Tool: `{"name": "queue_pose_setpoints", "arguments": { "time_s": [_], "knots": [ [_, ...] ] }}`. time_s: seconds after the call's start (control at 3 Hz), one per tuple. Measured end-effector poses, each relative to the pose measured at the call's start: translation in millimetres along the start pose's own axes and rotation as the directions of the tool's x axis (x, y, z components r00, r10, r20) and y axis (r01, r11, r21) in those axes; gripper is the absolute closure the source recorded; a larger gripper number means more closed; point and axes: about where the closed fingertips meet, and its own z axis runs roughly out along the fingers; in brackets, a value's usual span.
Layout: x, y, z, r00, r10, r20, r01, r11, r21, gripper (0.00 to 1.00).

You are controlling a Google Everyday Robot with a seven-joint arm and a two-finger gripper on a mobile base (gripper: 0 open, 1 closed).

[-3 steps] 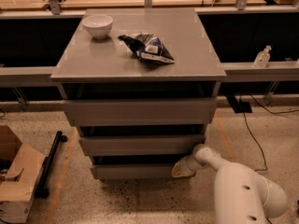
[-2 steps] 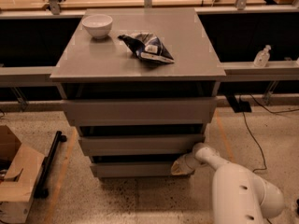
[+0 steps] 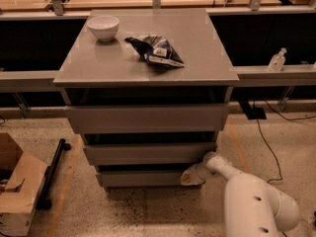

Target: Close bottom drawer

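The grey cabinet (image 3: 148, 63) stands in the middle of the camera view with three grey drawer fronts. The bottom drawer (image 3: 140, 178) is the lowest front, near the floor. My white arm reaches in from the lower right. My gripper (image 3: 191, 175) is against the right end of the bottom drawer's front panel. The middle drawer front (image 3: 148, 153) and the top drawer front (image 3: 147, 117) sit above it.
A white bowl (image 3: 103, 27) and a dark snack bag (image 3: 155, 51) lie on the cabinet top. A cardboard box (image 3: 17, 189) and a black bar (image 3: 52, 174) are on the floor at left. Cables (image 3: 269, 147) run on the floor at right. A small bottle (image 3: 276, 60) stands on the right ledge.
My gripper and arm have shifted slightly left against the bottom drawer front. The drawer front sits a little further in.
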Motion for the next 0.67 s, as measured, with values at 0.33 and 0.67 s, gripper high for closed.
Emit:
{"name": "queue_pose_setpoints", "arguments": {
  "time_s": [0.33, 0.67],
  "knots": [
    [-1.4, 1.5, 2.3, 1.000, 0.000, 0.003, 0.000, 1.0000, -0.003, 0.28],
    [-3.0, 3.3, 5.1, 1.000, 0.000, 0.006, 0.000, 1.0000, -0.007, 0.04]
  ]
}}
